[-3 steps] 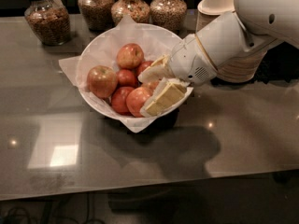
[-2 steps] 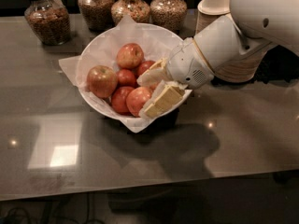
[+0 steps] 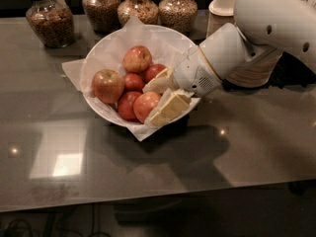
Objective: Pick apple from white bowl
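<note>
Right at the claw's tips, low in the near-right part of the white bowl (image 3: 105, 52), sits the apple (image 3: 143, 105), mostly red with orange mottling. The gripper (image 3: 151, 104) comes in from the right over the rim. Its fingers are spread, one above the apple and one below, and I read this as released with no squeeze yet. Just beyond the tips, touching the apple, lies a darker red apple (image 3: 126, 106). Further off are the small dark one (image 3: 133, 81) and the yellow-cheeked apple (image 3: 107, 85).

Risks, judged from here:
- The lower finger (image 3: 170, 108) lies on the crumpled paper liner (image 3: 74, 74) at the rim, so closing could pinch the paper and drag liner or bowl up with the lift.
- The tips only reach the apple's near side, so a shallow grip on round skin may squirt it out.
- Neighbours packed tight could get nudged or wedge the upper finger.
</note>
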Available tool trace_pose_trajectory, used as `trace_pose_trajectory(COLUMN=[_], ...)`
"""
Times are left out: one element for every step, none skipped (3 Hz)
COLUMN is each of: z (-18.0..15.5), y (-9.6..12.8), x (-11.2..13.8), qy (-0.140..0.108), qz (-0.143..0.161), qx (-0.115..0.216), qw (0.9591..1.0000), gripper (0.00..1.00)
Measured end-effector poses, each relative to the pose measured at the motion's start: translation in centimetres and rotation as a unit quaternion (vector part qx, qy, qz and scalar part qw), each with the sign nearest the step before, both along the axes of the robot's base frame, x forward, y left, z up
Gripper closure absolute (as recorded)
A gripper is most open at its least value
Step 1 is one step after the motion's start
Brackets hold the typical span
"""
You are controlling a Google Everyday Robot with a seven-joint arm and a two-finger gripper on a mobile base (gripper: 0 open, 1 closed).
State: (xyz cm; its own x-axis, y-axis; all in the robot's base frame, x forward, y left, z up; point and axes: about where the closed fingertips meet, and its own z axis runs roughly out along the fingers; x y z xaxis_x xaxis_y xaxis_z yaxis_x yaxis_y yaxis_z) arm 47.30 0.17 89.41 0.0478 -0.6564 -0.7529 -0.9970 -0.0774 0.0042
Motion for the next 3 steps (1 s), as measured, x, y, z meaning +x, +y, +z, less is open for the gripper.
trace_pose_trajectory(z=[-0.75, -1.24, -1.24], y=[0.20, 0.22, 0.22], x=[0.23, 0.39, 0.39], qy=[0.012, 0.022, 0.022], qz=[0.002, 0.003, 0.003], qx=[-0.002, 0.000, 0.000], qw=[0.9999, 0.9998, 0.9998], gripper=[0.43, 0.57, 0.81])
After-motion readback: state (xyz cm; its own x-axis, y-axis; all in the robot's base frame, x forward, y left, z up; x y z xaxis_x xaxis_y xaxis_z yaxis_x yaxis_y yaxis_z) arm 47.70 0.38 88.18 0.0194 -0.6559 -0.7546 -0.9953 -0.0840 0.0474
